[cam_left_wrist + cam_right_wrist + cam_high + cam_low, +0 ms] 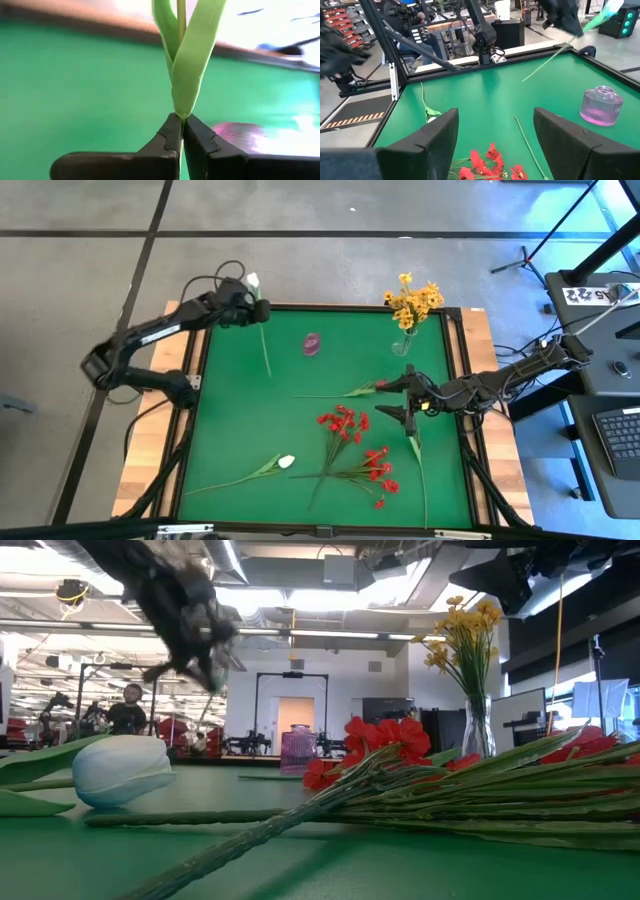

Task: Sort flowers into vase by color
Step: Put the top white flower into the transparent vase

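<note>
L gripper (257, 308) is at the far-left corner of the green mat (240, 420), jaws pressed together on the stem of a white tulip (253, 280). Bloom pokes out past the mat's far edge, stem (265, 345) trails back over the mat toward the near side. L wrist view: fingertips (172, 131) pinch right where the leaves (187, 65) join the stem.

R gripper (410, 398) hovers over the mat's right half, jaws spread wide, nothing between them (R wrist view shows only the mat with a stem and red flowers lying on it in the gap). Just beside it lies a dark pink tulip (375, 387), stem pointing toward mat centre.

Other flowers: red sprays (358, 448) lie in the middle-near area, 2 bunches close together; a 2nd white tulip (286, 462) lies near-left, stem running toward the left corner. One leafy green stem (421, 475) lies near-right, its top end hidden under R gripper.

Vases: a clear one (403, 343) at far right holds yellow sprays (414, 302), upright. Pink vase (312, 344) stands far-centre; can't tell if anything is in it.

Low view: a person (126, 710) stands in the room behind.
</note>
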You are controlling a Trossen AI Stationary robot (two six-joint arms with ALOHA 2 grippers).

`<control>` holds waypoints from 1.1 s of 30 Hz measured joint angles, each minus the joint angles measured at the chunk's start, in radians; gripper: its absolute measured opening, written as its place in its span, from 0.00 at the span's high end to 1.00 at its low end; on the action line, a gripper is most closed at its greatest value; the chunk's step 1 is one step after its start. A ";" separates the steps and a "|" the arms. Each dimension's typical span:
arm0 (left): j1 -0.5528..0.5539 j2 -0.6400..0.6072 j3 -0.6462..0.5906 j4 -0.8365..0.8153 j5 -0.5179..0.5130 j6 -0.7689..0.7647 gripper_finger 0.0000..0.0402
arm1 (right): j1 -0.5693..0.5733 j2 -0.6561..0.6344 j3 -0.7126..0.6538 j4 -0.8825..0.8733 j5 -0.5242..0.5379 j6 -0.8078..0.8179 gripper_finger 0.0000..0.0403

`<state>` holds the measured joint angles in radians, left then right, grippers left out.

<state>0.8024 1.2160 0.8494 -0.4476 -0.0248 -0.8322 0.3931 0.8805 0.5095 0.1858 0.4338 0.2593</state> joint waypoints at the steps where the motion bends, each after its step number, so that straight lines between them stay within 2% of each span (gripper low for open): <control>1: -0.024 -0.033 0.000 0.021 -0.006 0.008 1.00 | 0.000 0.000 0.000 0.001 0.002 -0.001 0.36; 7: -0.204 -0.166 0.000 0.220 -0.066 0.111 1.00 | -0.001 0.000 0.000 0.001 0.053 -0.007 0.36; 13: -0.345 -0.180 0.000 0.464 -0.084 0.236 1.00 | -0.001 -0.009 0.000 0.001 0.073 -0.021 0.36; 20: -0.438 -0.139 0.001 0.652 -0.111 0.326 1.00 | 0.000 -0.095 0.000 -0.011 0.054 -0.023 0.36; 25: -0.512 -0.081 0.001 0.788 -0.055 0.385 1.00 | -0.001 -0.175 0.000 -0.006 0.128 -0.026 0.36; 28: -0.571 -0.034 0.001 0.872 -0.032 0.416 1.00 | -0.014 -0.166 0.001 0.018 0.138 -0.031 0.36; 33: -0.670 0.045 0.002 0.976 -0.028 0.458 1.00 | -0.038 -0.079 0.000 0.151 0.061 -0.033 0.36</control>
<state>0.1324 1.2613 0.8509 0.5286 -0.0532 -0.3738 0.3548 0.8012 0.5095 0.3372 0.4948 0.2265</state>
